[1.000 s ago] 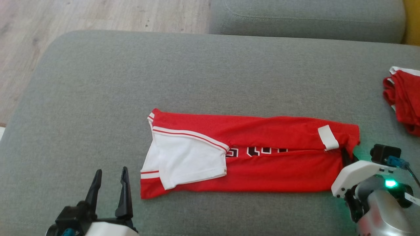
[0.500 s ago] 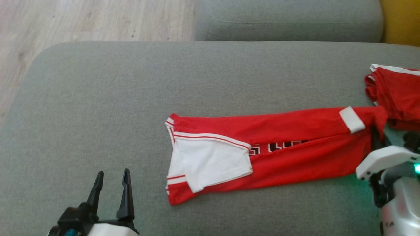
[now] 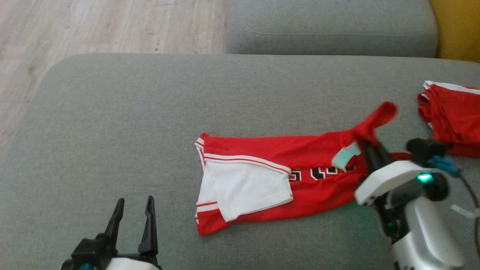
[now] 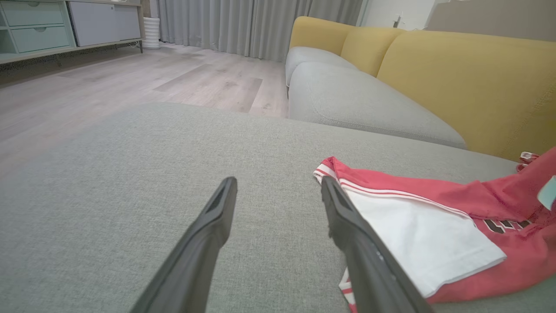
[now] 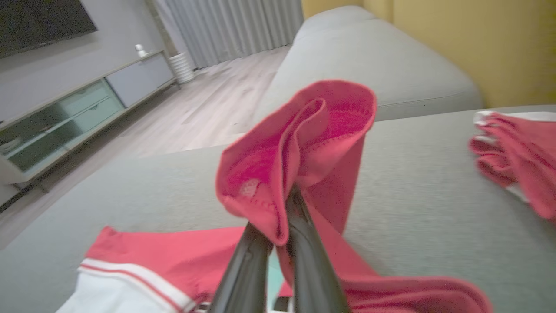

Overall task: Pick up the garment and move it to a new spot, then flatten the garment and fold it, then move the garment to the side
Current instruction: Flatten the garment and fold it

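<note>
**Red shirt pinched at one end and held up**

The red shirt (image 3: 262,150) lies in a long folded strip in the middle of the grey sofa seat (image 3: 150,112). Its left end lies flat, with a white part (image 3: 247,187) on top. Its right end is up off the seat. The right gripper (image 3: 369,152) has its two dark fingers pressed together on that end, and the red cloth bunches and flops over the tips. A small pale tag (image 3: 347,157) hangs just beside them, too blurry to read.

The left gripper (image 3: 135,200) sits near the front of the seat, left of the shirt and not touching it. Its fingers stand wide apart over the bare seat.

Another red cloth (image 3: 453,116) lies in a heap at the far right, near the held-up end but apart from it. Behind the seat are a wood floor (image 3: 93,26) and a yellow sofa back (image 3: 455,30).
</note>
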